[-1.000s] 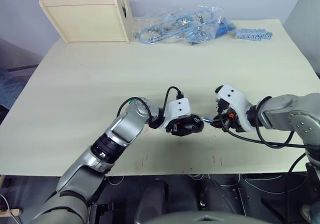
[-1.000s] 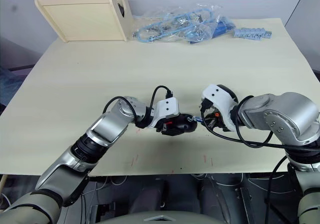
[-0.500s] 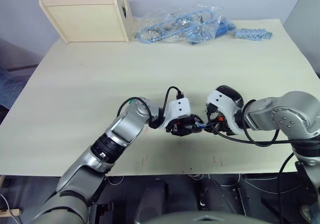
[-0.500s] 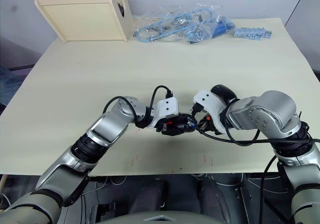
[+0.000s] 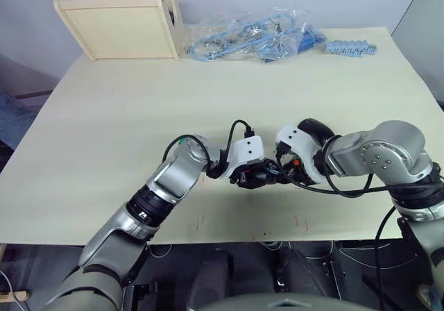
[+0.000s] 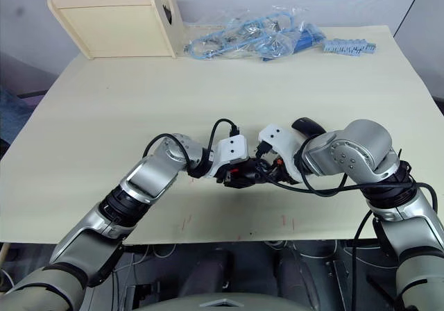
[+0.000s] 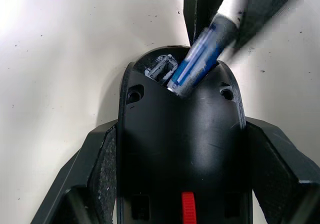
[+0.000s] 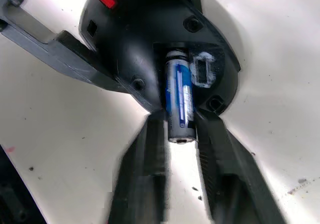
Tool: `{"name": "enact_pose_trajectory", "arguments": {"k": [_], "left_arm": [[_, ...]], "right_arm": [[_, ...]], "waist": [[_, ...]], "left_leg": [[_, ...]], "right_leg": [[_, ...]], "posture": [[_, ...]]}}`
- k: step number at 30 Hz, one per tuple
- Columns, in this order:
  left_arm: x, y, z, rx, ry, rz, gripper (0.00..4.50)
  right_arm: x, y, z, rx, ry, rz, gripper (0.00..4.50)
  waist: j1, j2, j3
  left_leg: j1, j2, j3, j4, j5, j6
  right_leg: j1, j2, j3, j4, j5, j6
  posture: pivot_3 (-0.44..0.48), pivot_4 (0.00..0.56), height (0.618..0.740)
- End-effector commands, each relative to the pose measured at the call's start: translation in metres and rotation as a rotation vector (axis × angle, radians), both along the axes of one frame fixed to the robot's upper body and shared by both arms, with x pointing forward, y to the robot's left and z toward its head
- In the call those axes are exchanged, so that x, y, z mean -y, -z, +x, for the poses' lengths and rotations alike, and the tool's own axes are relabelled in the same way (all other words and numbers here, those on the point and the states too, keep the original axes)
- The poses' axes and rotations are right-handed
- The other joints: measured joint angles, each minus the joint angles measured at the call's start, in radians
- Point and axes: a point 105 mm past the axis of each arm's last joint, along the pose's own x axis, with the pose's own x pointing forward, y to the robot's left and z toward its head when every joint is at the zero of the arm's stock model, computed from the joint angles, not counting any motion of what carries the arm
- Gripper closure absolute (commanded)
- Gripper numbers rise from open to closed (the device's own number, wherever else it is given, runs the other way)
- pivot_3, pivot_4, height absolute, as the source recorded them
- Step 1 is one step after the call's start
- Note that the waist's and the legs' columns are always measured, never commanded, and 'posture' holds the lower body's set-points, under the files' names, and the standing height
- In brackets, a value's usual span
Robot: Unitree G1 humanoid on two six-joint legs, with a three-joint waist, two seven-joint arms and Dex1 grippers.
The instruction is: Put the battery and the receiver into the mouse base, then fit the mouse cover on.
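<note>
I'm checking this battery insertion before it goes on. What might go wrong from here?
The battery sits only partly in the mouse base slot, at a slant, so pushing may jam it. The right gripper holds just its end, so it may slip. The left gripper holds the base by its sides, so it could twist.

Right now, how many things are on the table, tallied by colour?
Black: 2, the mouse base and the mouse cover
Blue and silvery: 1, the battery
Blue: 2, the bag of cables and the small blue piece
Pale wood: 2, the boards
Total: 7
</note>
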Motion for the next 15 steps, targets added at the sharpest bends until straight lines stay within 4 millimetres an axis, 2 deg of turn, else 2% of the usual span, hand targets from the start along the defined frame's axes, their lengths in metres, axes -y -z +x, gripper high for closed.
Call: {"name": "enact_pose_trajectory", "arguments": {"k": [1, 4, 7, 11, 12, 14, 15], "left_arm": [[0.006, 0.008, -0.007, -0.020, 0.022, 0.004, 1.57], [0.006, 0.008, -0.008, -0.021, 0.022, 0.003, 1.57], [0.007, 0.009, -0.008, -0.022, 0.022, 0.002, 1.57], [0.007, 0.009, -0.009, -0.023, 0.020, -0.001, 1.57], [0.007, 0.008, -0.009, -0.024, 0.019, -0.001, 1.57], [0.007, 0.008, -0.010, -0.023, 0.022, -0.001, 1.57], [0.007, 0.008, -0.009, -0.023, 0.022, -0.002, 1.57]], "right_arm": [[0.009, -0.009, 0.004, 0.036, 0.049, 0.046, 2.23], [0.017, -0.015, -0.005, 0.064, 0.037, 0.066, 2.23], [0.026, -0.014, -0.017, 0.158, 0.008, 0.097, 2.23], [0.031, -0.018, -0.030, 0.318, -0.041, 0.199, 2.23], [0.029, -0.022, -0.029, 0.343, -0.026, 0.269, 2.23], [0.022, -0.039, -0.032, 0.402, -0.025, 0.535, 2.23], [0.023, -0.039, -0.034, 0.388, -0.001, 0.633, 2.23]], "waist": [[-0.001, -0.001, -0.001], [0.004, 0.000, 0.000], [0.013, 0.000, -0.001], [0.002, 0.002, -0.001], [0.006, 0.002, -0.001], [0.006, -0.002, -0.003], [0.004, -0.002, -0.003]], "left_leg": [[0.000, 0.000, 0.000, 0.000, 0.000, 0.000], [-0.001, 0.000, 0.000, 0.000, 0.000, 0.000], [-0.005, 0.000, -0.002, 0.000, 0.000, 0.000], [-0.007, -0.001, -0.001, 0.002, 0.000, 0.000], [-0.007, -0.001, -0.001, 0.002, 0.000, 0.000], [-0.007, -0.001, -0.004, 0.002, 0.000, 0.000], [-0.007, 0.000, -0.003, 0.002, 0.000, 0.000]], "right_leg": [[0.000, 0.000, 0.000, 0.000, 0.000, 0.000], [0.000, 0.000, -0.001, -0.001, 0.000, 0.000], [-0.001, -0.001, -0.003, -0.003, 0.000, 0.000], [-0.004, -0.001, -0.002, 0.000, 0.000, 0.001], [-0.004, -0.001, -0.002, 0.000, 0.000, 0.001], [-0.003, -0.001, -0.005, -0.001, 0.000, 0.001], [-0.003, 0.000, -0.004, -0.001, 0.000, 0.001]], "posture": [[0.000, 0.150, 0.740], [0.000, 0.150, 0.740], [0.000, 0.150, 0.740], [0.000, 0.150, 0.740], [0.000, 0.150, 0.740], [0.000, 0.150, 0.740], [0.000, 0.150, 0.740]]}}
